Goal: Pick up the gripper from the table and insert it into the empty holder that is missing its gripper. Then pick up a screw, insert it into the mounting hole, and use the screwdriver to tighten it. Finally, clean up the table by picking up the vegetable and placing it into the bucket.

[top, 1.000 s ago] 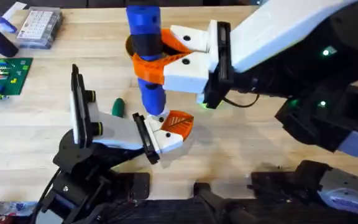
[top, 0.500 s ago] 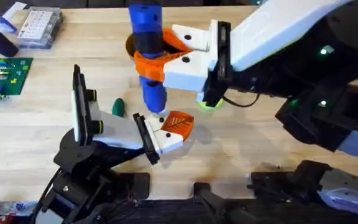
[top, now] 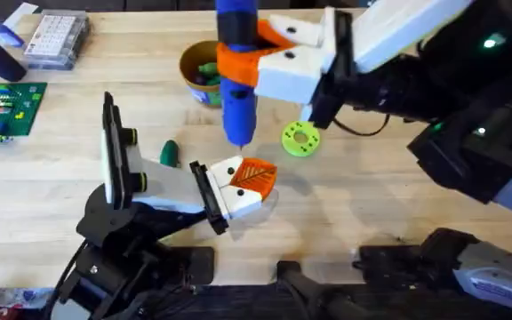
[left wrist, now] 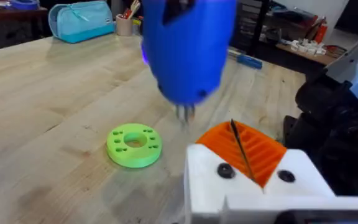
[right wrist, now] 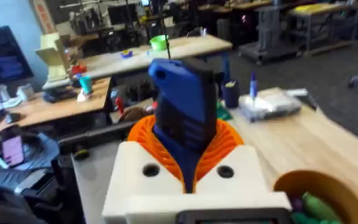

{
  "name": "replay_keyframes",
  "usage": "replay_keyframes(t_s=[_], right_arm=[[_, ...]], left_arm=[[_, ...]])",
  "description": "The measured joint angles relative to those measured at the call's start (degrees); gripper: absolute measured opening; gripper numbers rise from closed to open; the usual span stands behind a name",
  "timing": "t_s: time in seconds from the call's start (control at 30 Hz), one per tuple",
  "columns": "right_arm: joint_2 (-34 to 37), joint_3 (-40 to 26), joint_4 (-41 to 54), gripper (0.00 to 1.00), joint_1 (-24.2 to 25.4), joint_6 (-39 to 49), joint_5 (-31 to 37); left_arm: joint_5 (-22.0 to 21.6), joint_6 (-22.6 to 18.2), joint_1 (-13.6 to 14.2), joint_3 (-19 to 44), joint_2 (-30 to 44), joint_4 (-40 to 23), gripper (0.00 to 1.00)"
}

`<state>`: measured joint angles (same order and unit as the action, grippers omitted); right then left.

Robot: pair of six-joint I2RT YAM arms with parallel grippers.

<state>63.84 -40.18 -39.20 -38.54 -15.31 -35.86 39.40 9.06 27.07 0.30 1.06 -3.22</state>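
Gripping the screwdriver [top: 236, 71], your right gripper [top: 254, 60] has its orange jaws clamped around the blue barrel, tip hanging just above the holder [top: 234, 196]. That holder is the gripper [top: 254, 175] at the left arm's end; the left claw is closed. Your vegetable [top: 169, 152] lies on the table [top: 372, 187] beside the left arm, well apart from the bucket [top: 198, 71].
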Motion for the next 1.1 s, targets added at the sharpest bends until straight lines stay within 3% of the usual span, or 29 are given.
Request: replay_keyframes(t_s=[0.2, 0.7, 1.1], right_arm=[[-1.74, -0.27, -4.44, 0.035, 1.01, -0.12, -0.68], [-1.97, -0.28, -5.40, 0.035, 0.84, -0.05, -2.97], [-1.95, -0.30, -5.09, 0.035, -3.81, -0.02, -4.95]], left_arm=[[0.00, -0.06, 0.00, 0.00, 0.00, 0.00, 0.016], [-0.01, -0.06, 0.00, 0.00, 0.00, 0.00, 0.016], [-0.01, -0.05, 0.00, 0.00, 0.00, 0.00, 0.016]])
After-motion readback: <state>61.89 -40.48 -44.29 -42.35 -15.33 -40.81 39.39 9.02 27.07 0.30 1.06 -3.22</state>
